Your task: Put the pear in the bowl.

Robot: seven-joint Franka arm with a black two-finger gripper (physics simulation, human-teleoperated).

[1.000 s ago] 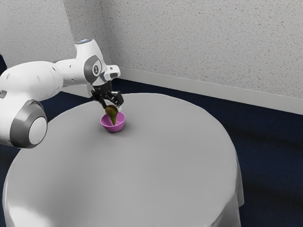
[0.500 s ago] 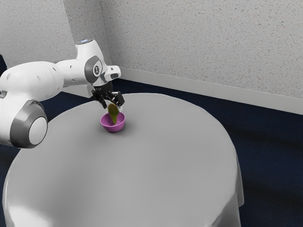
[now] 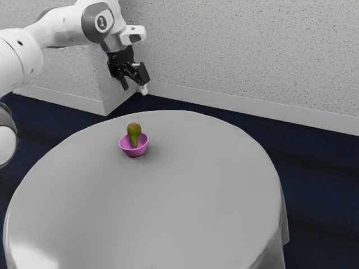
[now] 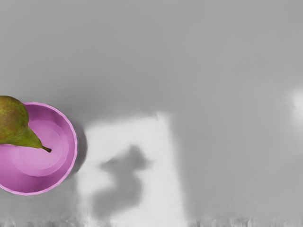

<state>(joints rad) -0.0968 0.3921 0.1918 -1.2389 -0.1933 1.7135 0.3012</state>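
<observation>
1. The black two-fingered hand is wide, its fingers standing apart with a bare gap between them; it is raised above the bench and well apart from everything on it.
2. The green-and-brown pear is in the round pink bowl; it sits tilted, its narrow stem end down inside, its fat end up at the rim and rising above it; in the wrist view the dark stem reaches out over the bowl's floor.
3. The bowl stands upright on the round bench, covered in pale grey cloth; it is near the bench's far edge in the exterior view, toward the exterior view's left.
4. The white arm with dark grey joint rings comes in from the exterior view's upper left; in the wrist view a bright patch of light lies on the cloth beside the bowl, a blurred shadow within it.
</observation>
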